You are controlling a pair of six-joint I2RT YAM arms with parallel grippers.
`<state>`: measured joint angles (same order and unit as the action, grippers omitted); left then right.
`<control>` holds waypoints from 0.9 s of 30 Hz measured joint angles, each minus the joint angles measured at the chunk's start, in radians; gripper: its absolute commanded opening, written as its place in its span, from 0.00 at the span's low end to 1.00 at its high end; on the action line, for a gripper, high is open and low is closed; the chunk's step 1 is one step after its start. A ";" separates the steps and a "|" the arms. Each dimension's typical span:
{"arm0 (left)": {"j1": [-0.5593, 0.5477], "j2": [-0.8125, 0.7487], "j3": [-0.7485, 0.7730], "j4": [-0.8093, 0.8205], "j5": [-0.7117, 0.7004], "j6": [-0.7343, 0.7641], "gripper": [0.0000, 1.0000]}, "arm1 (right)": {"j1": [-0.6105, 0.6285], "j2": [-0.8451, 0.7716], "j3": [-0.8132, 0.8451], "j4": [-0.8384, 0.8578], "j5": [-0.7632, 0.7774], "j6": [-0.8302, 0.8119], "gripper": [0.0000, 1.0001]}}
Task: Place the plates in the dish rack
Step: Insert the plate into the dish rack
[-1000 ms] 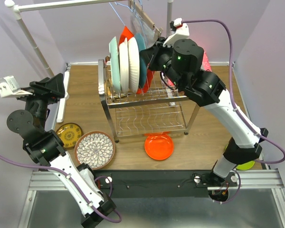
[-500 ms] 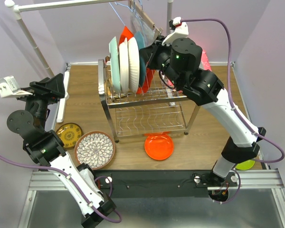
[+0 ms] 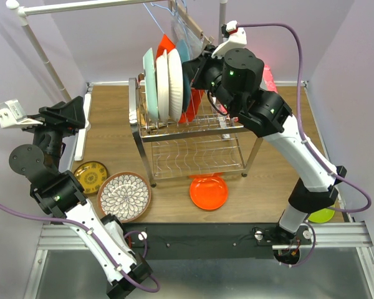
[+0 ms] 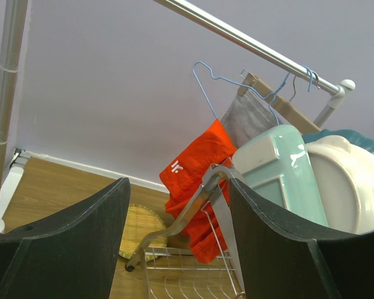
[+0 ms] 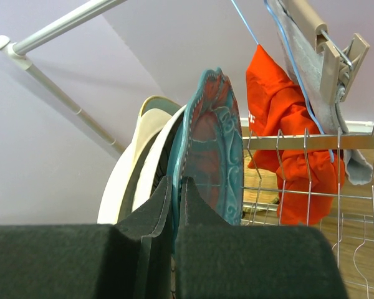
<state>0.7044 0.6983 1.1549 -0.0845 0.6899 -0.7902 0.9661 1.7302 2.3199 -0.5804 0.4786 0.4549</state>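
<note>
The chrome dish rack (image 3: 193, 134) stands mid-table. A mint plate (image 3: 150, 84) and two white plates (image 3: 163, 87) stand upright in its upper shelf. My right gripper (image 3: 193, 73) (image 5: 179, 187) is shut on the rim of a teal plate (image 5: 215, 143), held upright just right of the white plates over the shelf. My left gripper (image 3: 81, 117) (image 4: 177, 205) hangs open and empty at the left, facing the rack. On the table lie an orange plate (image 3: 209, 192), a floral plate (image 3: 124, 196), a small yellow plate (image 3: 91, 176) and a lime green plate (image 3: 322, 216).
A white clothes rail (image 3: 81, 6) with hangers runs above the rack. A red cloth (image 4: 196, 180) hangs behind it, and a pink cloth (image 3: 271, 78) shows at the back right. A tan woven round thing (image 4: 140, 227) lies behind the rack.
My right arm has shifted slightly left with the teal plate, closer to the white plates. The left arm has not moved.
</note>
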 measured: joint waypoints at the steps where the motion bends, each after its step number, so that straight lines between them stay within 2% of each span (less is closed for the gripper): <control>1: 0.000 0.000 0.000 0.000 0.000 0.000 0.73 | 0.000 0.000 0.001 0.000 0.000 0.000 0.01; 27: 0.000 -0.005 -0.014 0.000 0.000 -0.004 0.73 | 0.010 -0.010 -0.025 0.012 0.001 0.019 0.01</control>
<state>0.7044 0.6937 1.1412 -0.0841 0.6895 -0.7940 0.9764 1.7203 2.2951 -0.5686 0.4793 0.4744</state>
